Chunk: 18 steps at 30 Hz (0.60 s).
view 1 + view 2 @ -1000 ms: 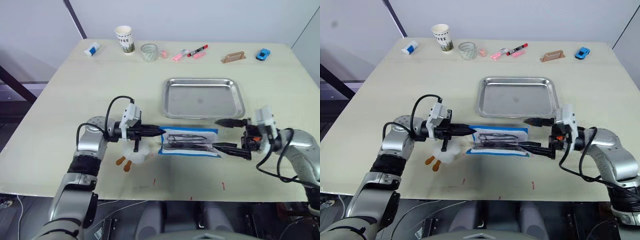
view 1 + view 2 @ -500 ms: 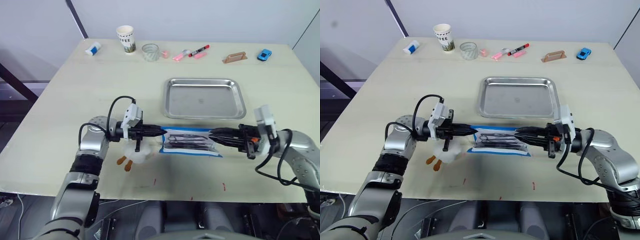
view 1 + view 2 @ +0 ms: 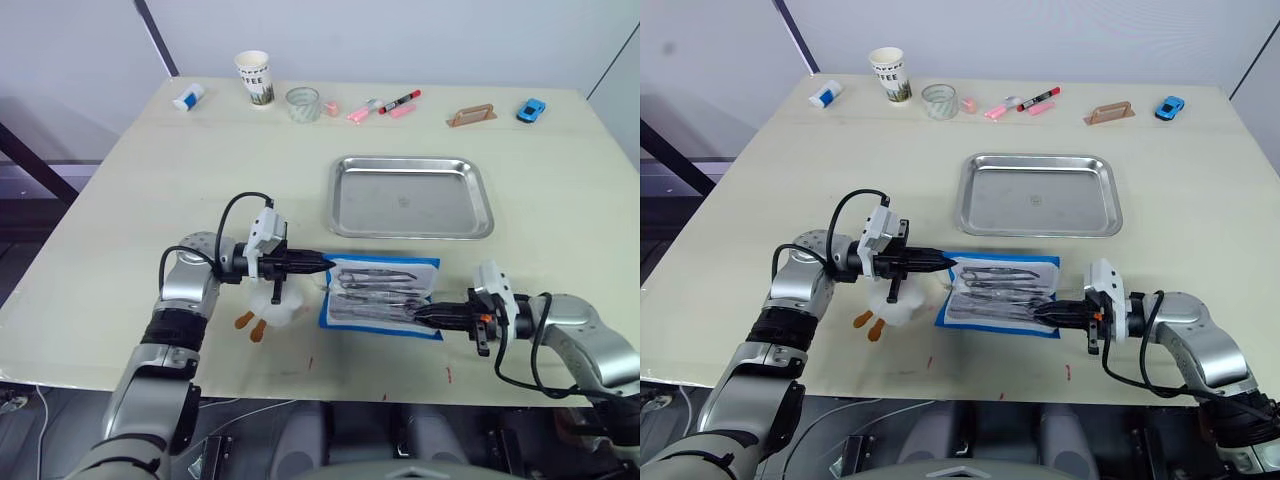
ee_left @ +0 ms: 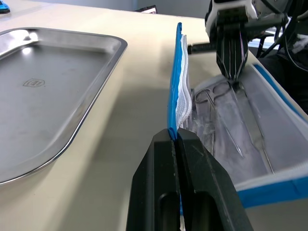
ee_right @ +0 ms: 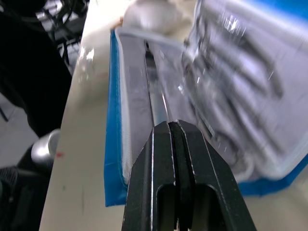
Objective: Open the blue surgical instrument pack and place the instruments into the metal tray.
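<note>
Since a second ago the right gripper has swung from wide open beside the pack to fingers together at its near right corner; whether they pinch an instrument I cannot tell. The pack lies open on the table just in front of the empty tray, instruments inside. The left gripper stays clamped on the pack's left edge. Risk: pulling may drag the lining, spilling tools.

Bright even light; glare on metal tray; right wrist view motion-blurred.
</note>
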Tool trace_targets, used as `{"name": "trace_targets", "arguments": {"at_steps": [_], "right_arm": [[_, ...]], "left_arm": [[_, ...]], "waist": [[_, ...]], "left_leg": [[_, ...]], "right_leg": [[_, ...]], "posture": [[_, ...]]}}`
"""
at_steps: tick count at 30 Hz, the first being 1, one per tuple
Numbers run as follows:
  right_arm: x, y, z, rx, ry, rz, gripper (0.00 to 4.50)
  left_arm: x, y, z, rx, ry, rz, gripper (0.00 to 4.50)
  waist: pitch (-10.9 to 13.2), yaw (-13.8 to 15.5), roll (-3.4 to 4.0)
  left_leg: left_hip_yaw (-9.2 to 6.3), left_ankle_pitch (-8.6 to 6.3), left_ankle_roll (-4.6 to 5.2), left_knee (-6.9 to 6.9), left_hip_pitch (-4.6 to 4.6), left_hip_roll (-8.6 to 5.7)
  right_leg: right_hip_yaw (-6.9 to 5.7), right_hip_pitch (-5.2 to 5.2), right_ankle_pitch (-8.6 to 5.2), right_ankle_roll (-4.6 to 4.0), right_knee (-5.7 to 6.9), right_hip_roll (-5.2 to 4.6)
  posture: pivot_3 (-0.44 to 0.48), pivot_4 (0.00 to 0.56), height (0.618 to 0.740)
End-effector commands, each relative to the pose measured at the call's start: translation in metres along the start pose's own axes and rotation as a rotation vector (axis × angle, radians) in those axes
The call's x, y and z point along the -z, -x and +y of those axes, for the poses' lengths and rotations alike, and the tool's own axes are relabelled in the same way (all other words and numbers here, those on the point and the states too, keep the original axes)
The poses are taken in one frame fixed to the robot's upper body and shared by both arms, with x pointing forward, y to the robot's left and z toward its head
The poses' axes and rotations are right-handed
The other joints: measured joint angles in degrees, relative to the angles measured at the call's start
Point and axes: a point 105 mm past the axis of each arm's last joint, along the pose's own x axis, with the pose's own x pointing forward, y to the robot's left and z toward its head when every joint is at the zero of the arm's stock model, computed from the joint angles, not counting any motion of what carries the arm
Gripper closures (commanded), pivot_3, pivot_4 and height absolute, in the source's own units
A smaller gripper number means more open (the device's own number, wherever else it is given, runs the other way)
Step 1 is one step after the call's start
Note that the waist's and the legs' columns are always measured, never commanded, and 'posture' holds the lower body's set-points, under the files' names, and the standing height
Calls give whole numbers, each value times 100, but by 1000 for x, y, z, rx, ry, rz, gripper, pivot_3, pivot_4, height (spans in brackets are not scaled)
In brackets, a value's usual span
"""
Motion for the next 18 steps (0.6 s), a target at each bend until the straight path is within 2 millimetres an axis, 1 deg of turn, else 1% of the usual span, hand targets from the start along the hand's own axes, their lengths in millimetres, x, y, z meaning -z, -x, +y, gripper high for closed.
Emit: {"name": "trace_targets", "arguments": {"at_steps": [1, 5, 9, 15, 18], "right_arm": [[6, 0, 3, -15, 31, 36, 4431], [23, -1, 6, -27, 54, 120, 4431], [33, -3, 5, -20, 75, 154, 4431], [33, -5, 3, -11, 110, 153, 4431], [33, -5, 3, -12, 111, 153, 4431]], "left_arm": [[2, -5, -4, 33, -8, 14, 4500], [-1, -7, -2, 32, -15, 9, 4500], [-2, -8, 1, 27, -19, 11, 4500], [7, -9, 0, 26, -11, 42, 4500], [8, -9, 2, 7, -16, 45, 4500]], "waist": [[0, 0, 0], [0, 14, 0], [-1, 17, -2], [-7, 21, -11], [-8, 21, -11]], "left_leg": [[0, 0, 0, 0, 0, 0], [0, 0, 0, 0, 0, -1], [-1, 0, 0, 2, 4, -1], [-1, 0, 0, 2, 9, 0], [-2, 0, 0, 2, 11, 0]], "right_leg": [[0, 0, 0, 0, 0, 0], [0, 1, 0, 0, -1, 0], [-3, 4, 0, 0, 0, 0], [-6, 11, 0, 0, -1, 0], [-7, 12, 0, 0, 0, 0]], "posture": [[0, 150, 740], [0, 150, 740], [0, 150, 740], [0, 150, 740], [0, 150, 740]]}}
